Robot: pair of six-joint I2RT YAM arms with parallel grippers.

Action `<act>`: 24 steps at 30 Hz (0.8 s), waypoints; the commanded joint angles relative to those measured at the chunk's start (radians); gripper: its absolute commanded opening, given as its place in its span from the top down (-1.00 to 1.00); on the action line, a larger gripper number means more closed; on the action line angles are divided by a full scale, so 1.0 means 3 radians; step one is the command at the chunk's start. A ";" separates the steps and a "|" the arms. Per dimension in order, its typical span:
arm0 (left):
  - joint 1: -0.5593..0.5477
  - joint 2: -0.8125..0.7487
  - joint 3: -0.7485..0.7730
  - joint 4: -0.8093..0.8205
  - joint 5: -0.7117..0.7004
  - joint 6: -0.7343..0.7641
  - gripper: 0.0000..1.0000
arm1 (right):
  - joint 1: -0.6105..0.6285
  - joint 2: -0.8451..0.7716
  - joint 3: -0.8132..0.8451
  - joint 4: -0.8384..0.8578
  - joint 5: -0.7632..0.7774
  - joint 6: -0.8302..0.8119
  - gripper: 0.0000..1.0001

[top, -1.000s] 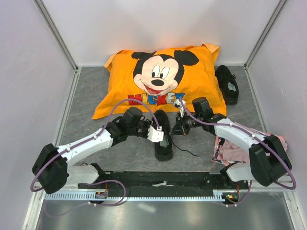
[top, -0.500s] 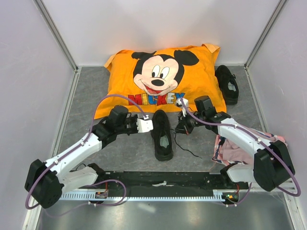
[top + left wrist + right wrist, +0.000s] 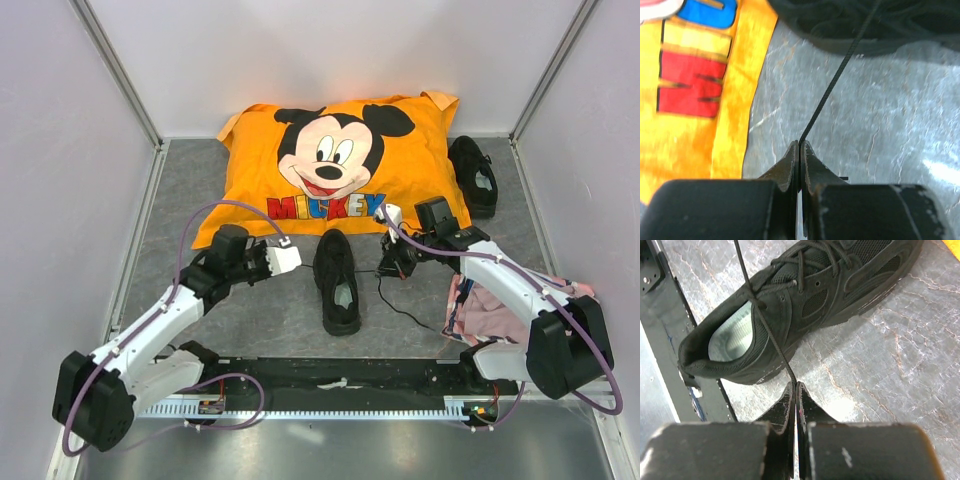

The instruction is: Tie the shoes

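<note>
One black shoe [image 3: 338, 280] lies in the middle of the table, toe toward the pillow, its pale insole showing [image 3: 732, 337]. The other shoe [image 3: 473, 175] rests at the back right. My left gripper [image 3: 297, 258] is to the left of the middle shoe, shut on a thin black lace [image 3: 835, 80] that runs taut from its tips [image 3: 799, 145] to the shoe [image 3: 865, 25]. To the shoe's right, my right gripper [image 3: 388, 266] is shut on the other lace [image 3: 767, 335], pinched at its tips [image 3: 794, 386] and stretched to the eyelets [image 3: 810, 295].
A large orange Mickey pillow [image 3: 340, 165] lies just behind the middle shoe. A pink cloth [image 3: 490, 310] sits under the right arm at the right edge. A loose lace tail [image 3: 402, 312] trails on the grey table. Walls close in on three sides.
My left gripper has drawn leftward away from the shoe, pulling its lace out. My right gripper has closed on the other lace and shifted slightly right.
</note>
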State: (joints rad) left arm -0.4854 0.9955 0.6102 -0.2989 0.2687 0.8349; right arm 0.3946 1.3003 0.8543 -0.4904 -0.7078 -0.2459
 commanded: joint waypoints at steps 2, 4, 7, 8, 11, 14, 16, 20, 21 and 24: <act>0.0288 -0.0209 -0.0096 -0.0077 -0.0011 0.0183 0.97 | -0.0037 -0.0054 0.0113 -0.0135 -0.0059 -0.0213 1.00; 0.0380 -0.0214 -0.0132 -0.0083 0.0014 0.0239 0.97 | -0.0037 -0.0044 0.0093 -0.0145 -0.0085 -0.0208 1.00; 0.0473 -0.0158 -0.0157 -0.0062 0.0055 0.0310 0.97 | -0.0032 -0.0044 0.0026 -0.0150 -0.0110 -0.0213 1.00; 0.0488 -0.0133 -0.0162 -0.0062 0.0055 0.0331 0.97 | -0.0032 -0.0039 0.0026 -0.0145 -0.0095 -0.0208 1.00; 0.0519 -0.0015 -0.0178 -0.0037 0.0065 0.0413 0.97 | -0.0032 -0.0009 0.0021 -0.0140 0.0007 -0.0264 1.00; 0.0514 0.0072 -0.0142 -0.0042 0.0152 0.0469 0.97 | -0.0032 0.0099 0.0046 -0.0104 0.0094 -0.0290 1.00; 0.0509 0.0163 -0.0081 -0.0113 0.0249 0.0545 0.97 | -0.0037 0.0201 0.0072 -0.0048 0.0089 -0.0244 1.00; 0.0458 0.0424 0.0062 -0.0241 0.0449 0.0566 0.97 | -0.0017 0.0410 0.0220 0.0055 0.0023 -0.0224 1.00; 0.0427 0.0485 0.0128 -0.0266 0.0454 0.0556 0.97 | -0.0012 0.0451 0.0251 0.0044 0.0013 -0.0234 0.99; 0.0360 0.0731 0.0236 -0.0353 0.0403 0.0546 0.87 | -0.0001 0.0569 0.0353 0.0049 0.0007 -0.0275 0.71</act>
State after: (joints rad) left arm -0.3641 1.1530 0.6136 -0.3489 0.4023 0.9577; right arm 0.3954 1.4441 0.8940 -0.4908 -0.7200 -0.2970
